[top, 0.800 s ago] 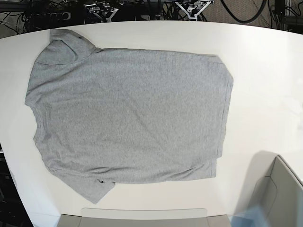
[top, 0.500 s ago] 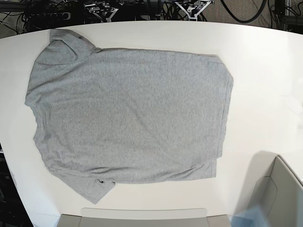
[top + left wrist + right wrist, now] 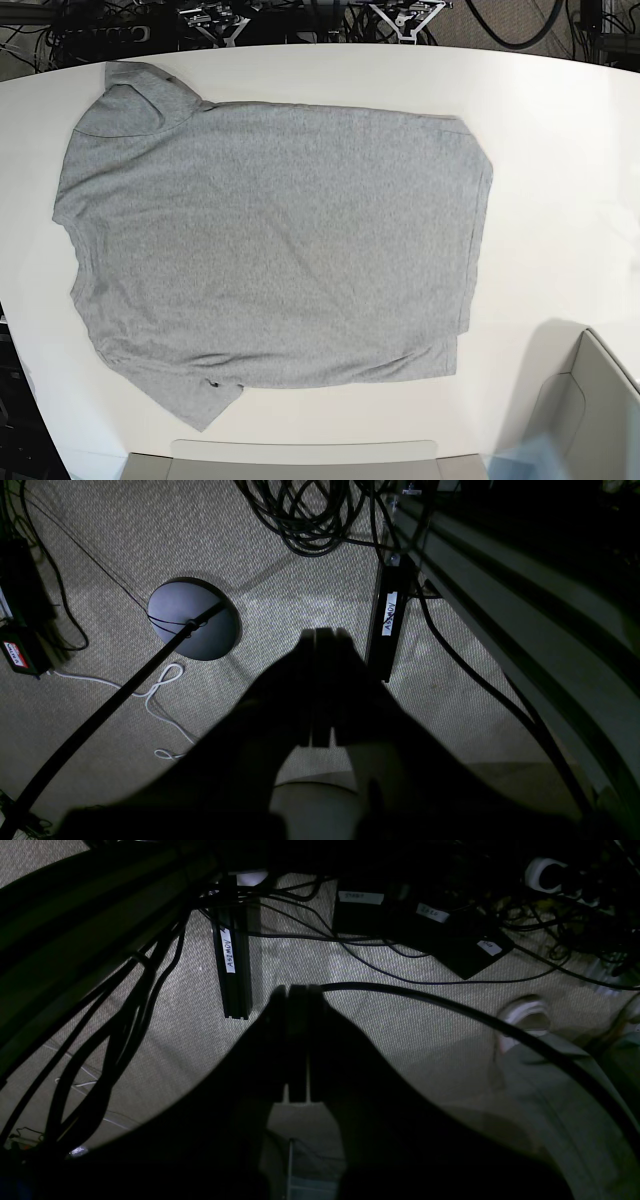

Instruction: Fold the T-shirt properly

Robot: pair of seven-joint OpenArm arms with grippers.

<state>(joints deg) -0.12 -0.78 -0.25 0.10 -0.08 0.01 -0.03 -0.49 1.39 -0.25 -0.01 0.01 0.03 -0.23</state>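
T-shirt [image 3: 270, 250], heather-grey and plain side up, lies spread flat on the white bench [image 3: 560, 150], its sleeves at the left end, near and far. We see the left gripper [image 3: 322, 635] and right gripper [image 3: 295, 990] hanging over carpeted floor [image 3: 125, 540], jaws closed on nothing, among cables [image 3: 305, 520].
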